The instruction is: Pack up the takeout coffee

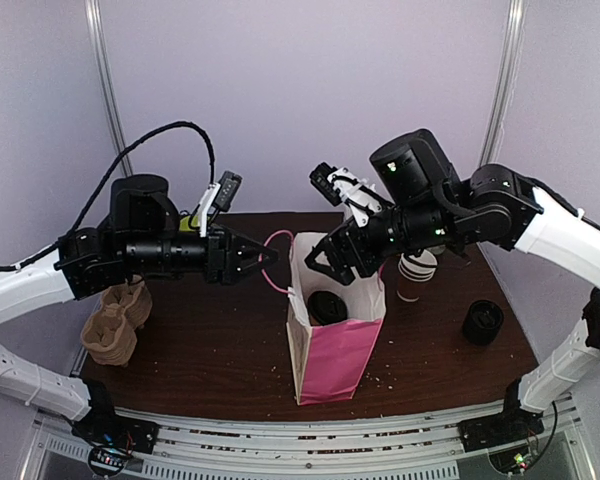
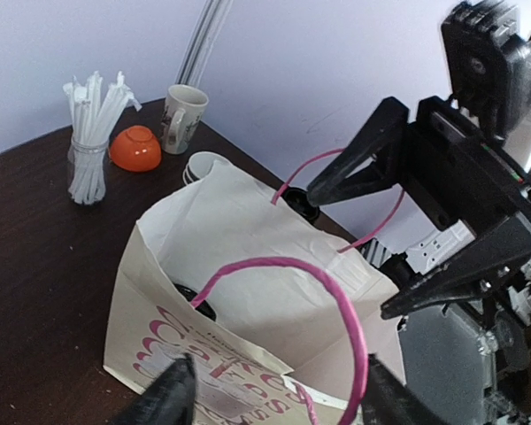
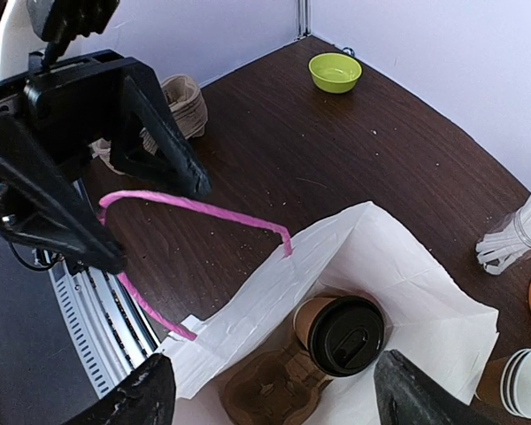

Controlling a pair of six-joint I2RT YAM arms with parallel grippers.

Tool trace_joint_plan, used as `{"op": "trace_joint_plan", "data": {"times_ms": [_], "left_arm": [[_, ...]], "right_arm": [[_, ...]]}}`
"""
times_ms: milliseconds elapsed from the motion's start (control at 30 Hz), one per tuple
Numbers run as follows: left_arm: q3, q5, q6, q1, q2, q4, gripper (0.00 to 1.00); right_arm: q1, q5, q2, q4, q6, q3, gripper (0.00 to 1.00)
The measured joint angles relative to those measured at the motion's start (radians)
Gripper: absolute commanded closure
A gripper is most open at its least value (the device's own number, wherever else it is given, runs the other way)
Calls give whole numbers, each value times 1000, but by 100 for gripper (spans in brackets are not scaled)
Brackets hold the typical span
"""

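A white and pink paper bag (image 1: 335,345) stands open in the middle of the table. Inside it, a brown takeout coffee cup with a black lid (image 3: 345,335) sits in a cardboard carrier (image 3: 265,394); the lid also shows from above (image 1: 328,305). My right gripper (image 3: 274,403) is open and empty, just above the bag's mouth (image 1: 330,262). My left gripper (image 2: 279,390) is open at the bag's left side (image 1: 255,258). The bag's pink handle loop (image 2: 336,292) runs between its fingers, and I cannot tell whether it touches them.
A stack of empty paper cups (image 1: 415,275) and a stack of black lids (image 1: 483,322) stand to the right of the bag. Cardboard carriers (image 1: 115,320) lie at the left. Straws in a glass (image 2: 90,133), an orange bowl (image 2: 134,148), a mug (image 2: 184,115) and a green bowl (image 3: 334,71) stand at the back.
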Motion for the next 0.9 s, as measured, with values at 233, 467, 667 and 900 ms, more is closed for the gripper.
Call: {"op": "trace_joint_plan", "data": {"times_ms": [233,467,667,900], "left_arm": [[26,-7,42,-1,29,-19,100],[28,-55,73,0,18,-32,100],[21,-125,95,0,-20,-55,100],[21,-218,134,1,-65,-112,100]], "right_arm": [[4,23,3,-5,1,19,11],[4,108,-35,25,8,27,8],[3,259,-135,102,24,21,7],[-120,373,-189,131,93,-35,8]]}}
